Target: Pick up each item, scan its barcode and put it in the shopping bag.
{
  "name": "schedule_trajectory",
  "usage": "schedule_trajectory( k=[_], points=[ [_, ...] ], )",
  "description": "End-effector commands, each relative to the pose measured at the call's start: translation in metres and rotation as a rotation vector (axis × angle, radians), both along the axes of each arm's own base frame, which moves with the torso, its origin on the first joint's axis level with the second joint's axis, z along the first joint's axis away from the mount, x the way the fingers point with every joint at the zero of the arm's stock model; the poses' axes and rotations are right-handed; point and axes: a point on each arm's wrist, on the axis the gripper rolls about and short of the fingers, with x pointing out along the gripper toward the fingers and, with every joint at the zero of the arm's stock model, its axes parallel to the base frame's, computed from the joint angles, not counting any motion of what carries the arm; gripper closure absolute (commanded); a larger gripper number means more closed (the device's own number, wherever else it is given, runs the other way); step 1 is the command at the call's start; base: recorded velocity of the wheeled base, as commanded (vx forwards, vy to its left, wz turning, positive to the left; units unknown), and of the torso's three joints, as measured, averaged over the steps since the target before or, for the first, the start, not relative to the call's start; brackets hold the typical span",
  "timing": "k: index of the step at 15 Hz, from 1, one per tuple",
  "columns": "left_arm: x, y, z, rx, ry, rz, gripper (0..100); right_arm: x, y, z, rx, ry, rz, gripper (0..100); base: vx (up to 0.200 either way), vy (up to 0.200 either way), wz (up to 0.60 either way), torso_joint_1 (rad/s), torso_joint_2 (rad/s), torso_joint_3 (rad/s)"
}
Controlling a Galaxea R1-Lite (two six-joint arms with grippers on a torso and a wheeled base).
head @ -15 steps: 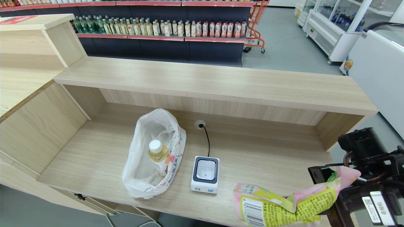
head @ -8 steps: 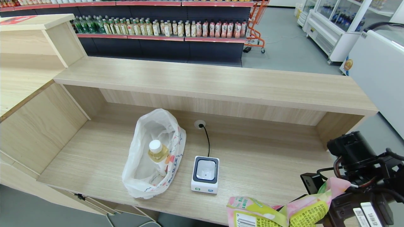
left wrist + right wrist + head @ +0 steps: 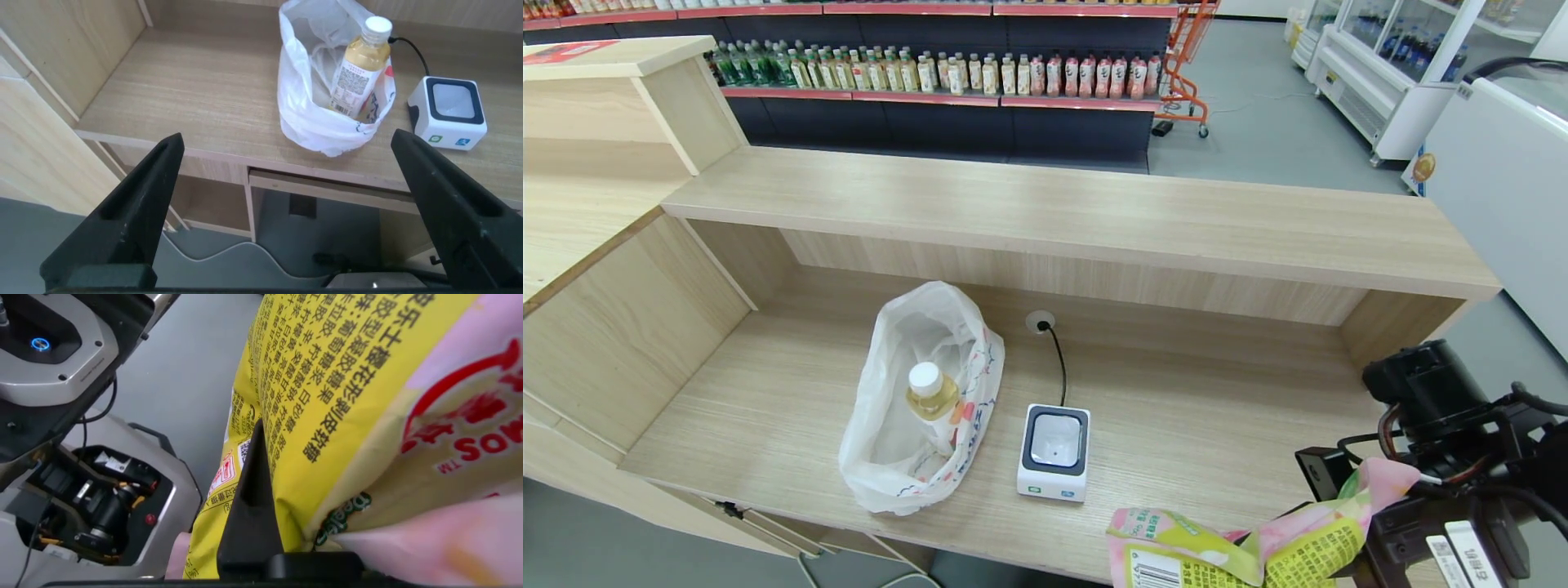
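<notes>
The snack packet [image 3: 1282,547], yellow and pink, hangs in the air over the near right edge of the table [image 3: 1217,408]. The right end effector [image 3: 1372,500] has it pinched tight by its pink end, with one dark finger [image 3: 253,514] pressed flat on the yellow side. The packet's barcode [image 3: 1158,569] sits at the far loose end and looks up, not down. The white scanner [image 3: 1054,451] stands on the table to the left of the packet, a little way off, with its window facing up and its cable [image 3: 1059,363] running to the back. Just beside the scanner, further left, the shopping bag [image 3: 882,457] stands open with a bottle [image 3: 929,394] upright inside. The left end effector [image 3: 290,216] hangs in front of the table with its fingers spread wide and nothing in them. The step in hand looks like the scan. Next, the packet likely needs to go over the scanner and turn so the barcode faces the window.
</notes>
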Motion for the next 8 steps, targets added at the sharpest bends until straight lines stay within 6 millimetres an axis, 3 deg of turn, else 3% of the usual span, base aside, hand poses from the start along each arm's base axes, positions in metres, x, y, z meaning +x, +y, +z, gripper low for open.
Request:
schedule_trajectory(
  k=[1,8],
  points=[
    [0.0001,0.0,0.0001,-0.002,0.001,0.0,0,-0.0004,-0.0009,0.001,0.002,-0.005,-0.003,100,0.0,0.0,0.0,0.0,0.0,0.0],
    [0.0001,0.0,0.0001,0.0,0.001,0.0,0,-0.0009,-0.0021,0.001,0.002,-0.005,-0.008,100,0.0,0.0,0.0,0.0,0.0,0.0]
  ],
)
